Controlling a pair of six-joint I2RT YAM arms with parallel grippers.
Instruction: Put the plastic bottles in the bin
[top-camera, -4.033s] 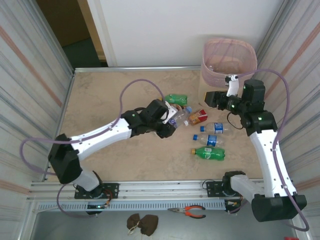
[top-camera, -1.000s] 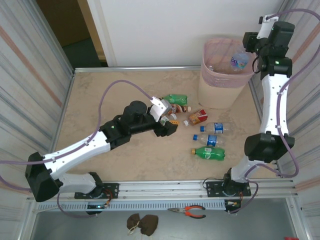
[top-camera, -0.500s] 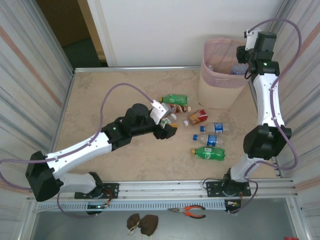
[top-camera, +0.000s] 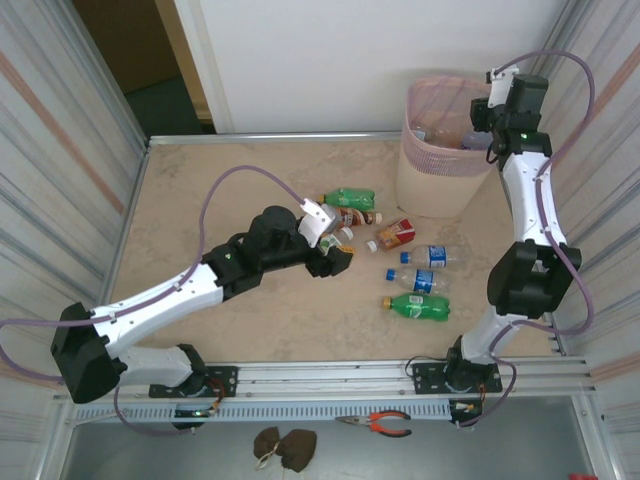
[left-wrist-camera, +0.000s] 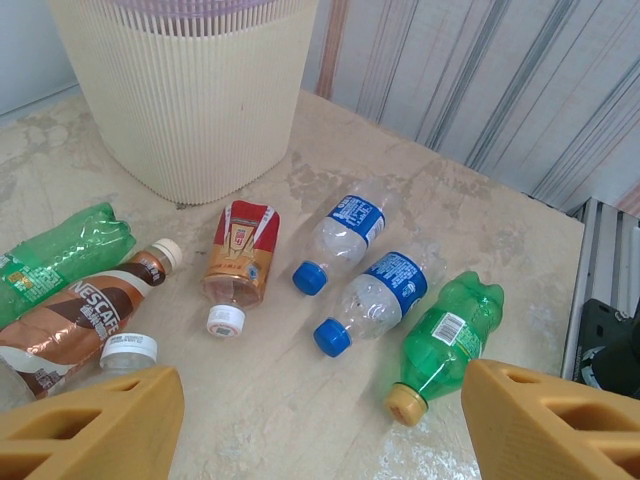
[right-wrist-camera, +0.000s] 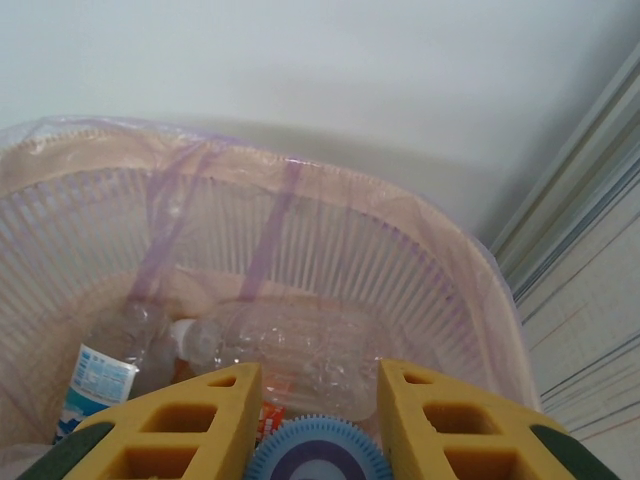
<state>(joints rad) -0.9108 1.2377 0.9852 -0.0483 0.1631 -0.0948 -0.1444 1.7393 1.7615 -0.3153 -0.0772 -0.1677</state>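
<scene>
- Right hand (right-wrist-camera: 316, 392) is clenched on a bottle (right-wrist-camera: 318, 452). Its ribbed blue cap shows end-on between the two yellow fingers (right-wrist-camera: 190, 420).
- This hand hangs above the bin (right-wrist-camera: 400, 215), with the rim's right side just ahead of it and the slotted walls dropping away below.
- Down in the bin, past the fingertips, lie clear bottles. One (right-wrist-camera: 300, 365) is straight ahead, and a blue-label one (right-wrist-camera: 100, 378) is off to the hand's left.
- Left hand (left-wrist-camera: 320, 400) is released, its fingers spread wide with nothing between them, high over the worktop (left-wrist-camera: 520, 240).
- Ahead of the left hand the remaining bottles lie on their sides, most with caps pointing back toward it.
- Nearest its right finger is a green bottle (left-wrist-camera: 445, 335) with an orange cap.
- Just left of that lie two blue-capped bottles (left-wrist-camera: 375, 295) side by side.
- Roughly centred ahead is a red-label bottle (left-wrist-camera: 240, 260) with a white cap.
- Ahead of the left finger lies a brown Nescafe bottle (left-wrist-camera: 85, 315), with a second green bottle (left-wrist-camera: 55, 255) just beyond it.
- A white-capped bottle (left-wrist-camera: 128, 350) sits just beside the left finger, and its body is mostly out of frame.
- Beyond these bottles, ahead and left of this hand, the bin stands upright on the worktop, apart from all of them.
</scene>
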